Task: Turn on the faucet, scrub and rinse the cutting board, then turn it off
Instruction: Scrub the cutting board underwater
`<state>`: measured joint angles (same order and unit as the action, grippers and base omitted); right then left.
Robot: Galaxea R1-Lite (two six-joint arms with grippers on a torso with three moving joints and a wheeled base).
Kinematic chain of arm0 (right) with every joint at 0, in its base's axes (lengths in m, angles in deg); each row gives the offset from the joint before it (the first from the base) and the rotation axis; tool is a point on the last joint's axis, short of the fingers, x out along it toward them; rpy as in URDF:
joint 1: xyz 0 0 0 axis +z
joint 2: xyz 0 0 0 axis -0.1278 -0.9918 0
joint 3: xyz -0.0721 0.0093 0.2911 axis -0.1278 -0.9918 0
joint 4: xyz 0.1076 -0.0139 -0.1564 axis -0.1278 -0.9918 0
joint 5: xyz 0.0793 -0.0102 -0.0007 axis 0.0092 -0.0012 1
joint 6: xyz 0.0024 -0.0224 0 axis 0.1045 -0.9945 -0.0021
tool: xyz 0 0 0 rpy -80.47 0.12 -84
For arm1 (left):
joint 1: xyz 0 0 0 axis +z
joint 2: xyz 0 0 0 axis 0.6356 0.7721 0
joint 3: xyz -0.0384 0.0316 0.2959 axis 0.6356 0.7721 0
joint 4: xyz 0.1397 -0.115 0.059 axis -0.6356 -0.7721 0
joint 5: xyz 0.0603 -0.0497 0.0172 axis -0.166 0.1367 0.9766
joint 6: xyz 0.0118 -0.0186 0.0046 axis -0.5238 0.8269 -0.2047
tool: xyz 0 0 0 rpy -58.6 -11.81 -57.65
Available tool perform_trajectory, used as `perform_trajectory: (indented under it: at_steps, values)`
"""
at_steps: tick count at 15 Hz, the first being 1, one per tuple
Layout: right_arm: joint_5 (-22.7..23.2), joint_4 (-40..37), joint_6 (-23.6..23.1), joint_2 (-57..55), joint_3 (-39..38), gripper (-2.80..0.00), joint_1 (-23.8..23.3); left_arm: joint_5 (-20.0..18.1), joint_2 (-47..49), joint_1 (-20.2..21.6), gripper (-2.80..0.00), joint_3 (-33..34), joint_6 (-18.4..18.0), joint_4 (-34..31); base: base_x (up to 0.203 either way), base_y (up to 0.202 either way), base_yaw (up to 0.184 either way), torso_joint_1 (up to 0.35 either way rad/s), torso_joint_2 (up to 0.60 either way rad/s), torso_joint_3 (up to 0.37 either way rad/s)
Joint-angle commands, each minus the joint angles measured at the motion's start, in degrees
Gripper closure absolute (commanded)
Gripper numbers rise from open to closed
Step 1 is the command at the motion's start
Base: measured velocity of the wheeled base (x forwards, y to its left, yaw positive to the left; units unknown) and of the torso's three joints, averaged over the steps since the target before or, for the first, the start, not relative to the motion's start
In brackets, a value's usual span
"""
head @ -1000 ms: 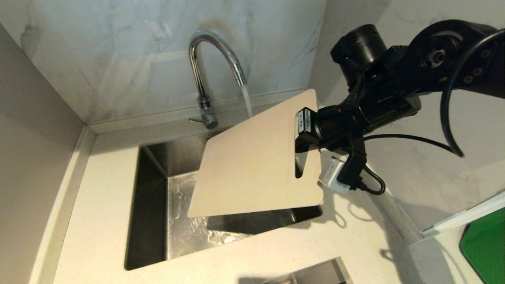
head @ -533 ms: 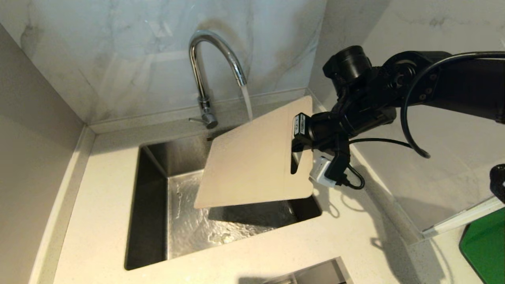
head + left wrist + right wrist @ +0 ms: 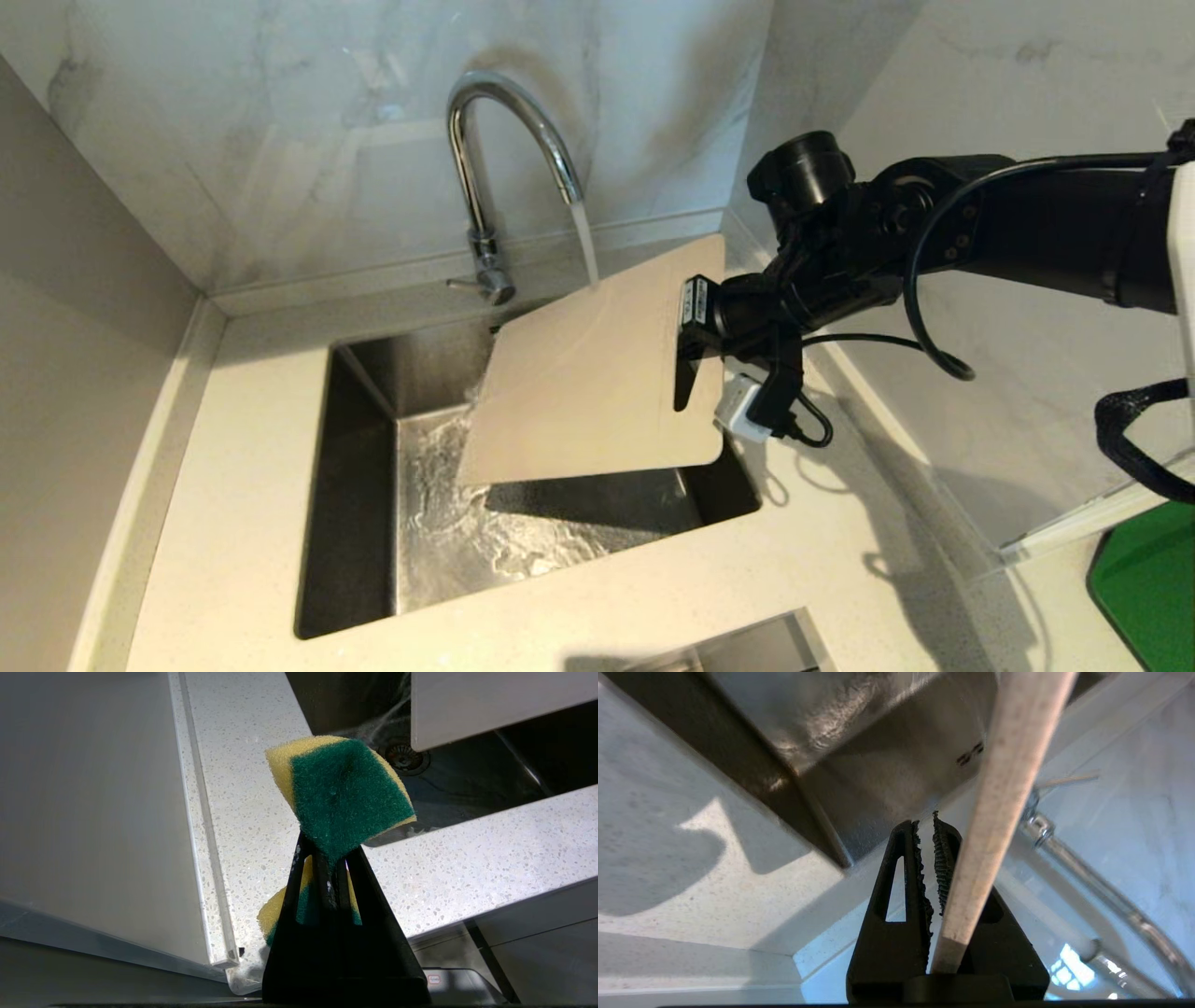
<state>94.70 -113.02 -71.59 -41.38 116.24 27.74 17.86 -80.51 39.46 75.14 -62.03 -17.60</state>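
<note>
The chrome faucet (image 3: pixel 509 140) is running, its lever (image 3: pixel 464 283) sticking out at the base. Its stream (image 3: pixel 585 243) lands on the cream cutting board (image 3: pixel 588 383), which hangs tilted over the sink (image 3: pixel 355 523). Water sheets off the board's low edge into the basin. My right gripper (image 3: pixel 695 336) is shut on the board at its slot-handle end. In the right wrist view the board's edge (image 3: pixel 1004 788) sits deep in the right gripper (image 3: pixel 924 828). My left gripper (image 3: pixel 327 851), outside the head view, is shut on a yellow-green sponge (image 3: pixel 343 791) over the counter.
Speckled counter (image 3: pixel 233 467) rings the sink, with marble walls behind and to the right. A bright green thing (image 3: pixel 1144 588) lies at the lower right. A second steel opening (image 3: pixel 738 649) shows at the front edge. The sink drain (image 3: pixel 404 758) lies below the board.
My right arm has come down and to the left with the board. The stream now strikes the board's face, and more water churns in the basin. The left arm has not moved.
</note>
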Motion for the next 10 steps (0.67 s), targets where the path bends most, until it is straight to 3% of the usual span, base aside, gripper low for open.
perform_trajectory:
  at_steps: [1,10]
  values:
    - [0.2,0.9,-0.9,-1.3,0.1,0.0,0.0,0.0,0.0,0.0,0.0,0.0,0.0,0.0,0.0,0.0,0.0,0.0,0.0,0.0]
    - [0.2,3.7,-0.7,-3.7,0.1,0.0,-0.9,0.0,0.0,0.0,0.0,0.0,0.0,0.0,0.0,0.0,0.0,0.0,0.0,0.0]
